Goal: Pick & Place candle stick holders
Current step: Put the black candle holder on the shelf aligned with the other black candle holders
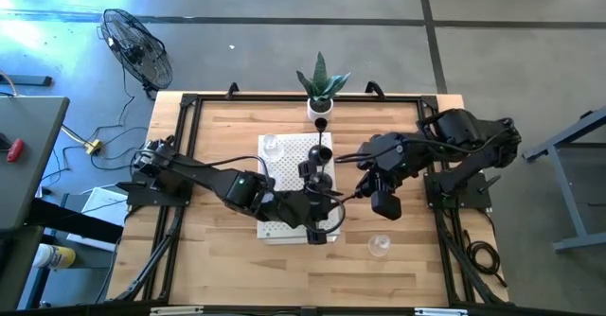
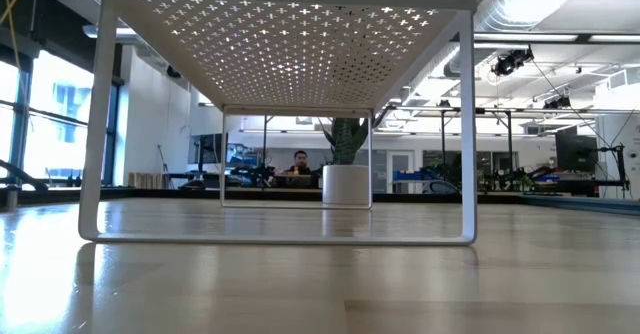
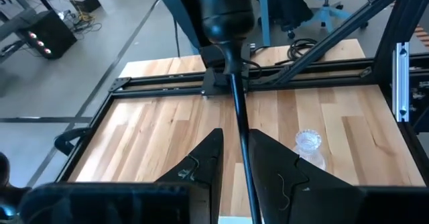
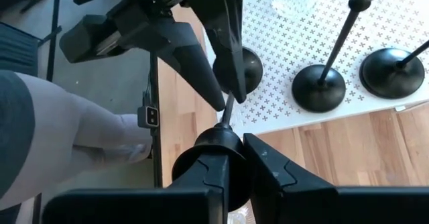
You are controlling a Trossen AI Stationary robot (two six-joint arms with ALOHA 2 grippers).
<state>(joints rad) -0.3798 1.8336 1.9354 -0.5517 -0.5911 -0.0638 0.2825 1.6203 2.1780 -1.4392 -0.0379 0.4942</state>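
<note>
A: Black candle stick holder [image 4: 216, 158] looks rigid, bottom-heavy, with a smooth stem; best taken low on the stem. It hangs at the white perforated shelf [image 1: 284, 148] near edge.

B: Left gripper [image 3: 234, 158] jaws narrow, not yet pinching that stem. Right gripper [image 4: 231, 158] jaws narrow at its upper end (handover, likely)

Place: robotics lab or workshop | I see a concrete floor [image 1: 530, 13] | ceiling ducts [image 2: 540, 4] | monitors [image 2: 575, 152] | a floor fan [image 1: 137, 49] beside my counter [image 1: 218, 136]
</note>
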